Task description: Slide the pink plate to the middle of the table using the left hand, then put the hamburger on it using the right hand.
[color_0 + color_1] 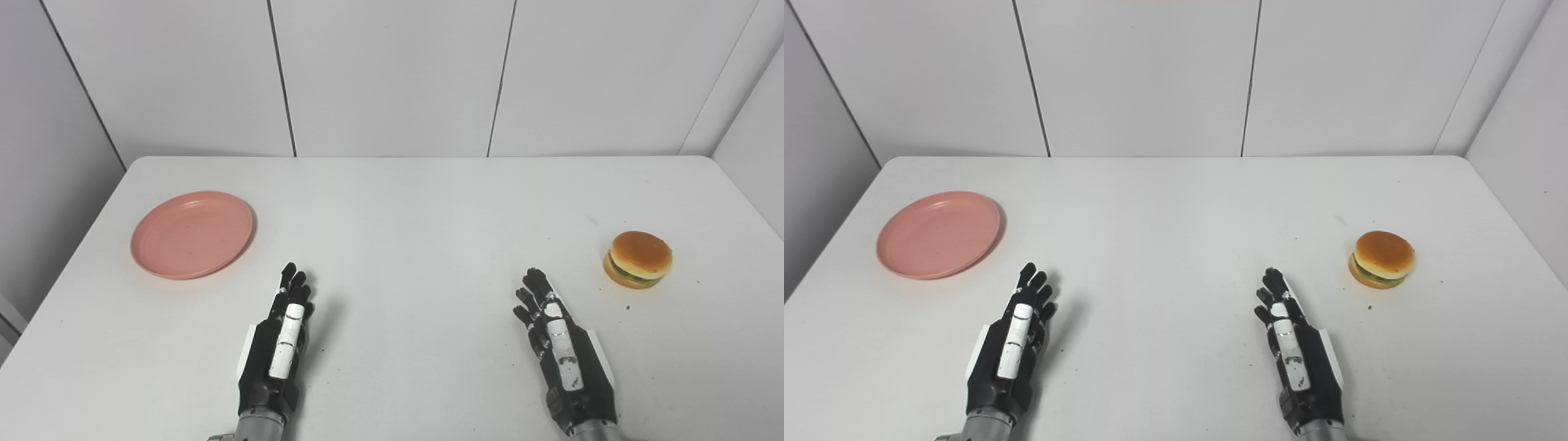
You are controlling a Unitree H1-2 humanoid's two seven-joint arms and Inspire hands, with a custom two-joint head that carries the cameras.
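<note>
Left eye view: both arms come in from bottom edge, forearms barely in frame, hands out flat over the near part of the white table (392, 202). Left hand (277, 349) sits near-left of centre, edge-on to the camera w/ thumb side up, fingers (294, 283) stretched fwd and close together, pointing away from the robot and leaning slightly right. It's released, holding nothing. Can't tell if it touches the tabletop or floats just above; a soft shadow falls to its right.

Right hand (566, 352) mirrors it on the near-right, also edge-on, fingers (534, 288) extended and a bit fanned, tips angled slightly left twd table centre. Also released, nothing in it. Black casing w/ white plates along the top on both hands, grey wrist cuffs at frame bottom.

Pink plate (192, 234) lies flat on the left side of the table, further back than the left hand and off to its left, clearly apart from the fingertips. Nothing on it. Not in the middle of the table.

Hamburger (637, 259) sits upright on the table's right side: brown bun on top, green + dark layers showing at the rim. It's ahead and to the right of the right hand, not touched. Plate and hamburger are well apart, hands between them.

Plain white wall panels (392, 73) behind the table.
</note>
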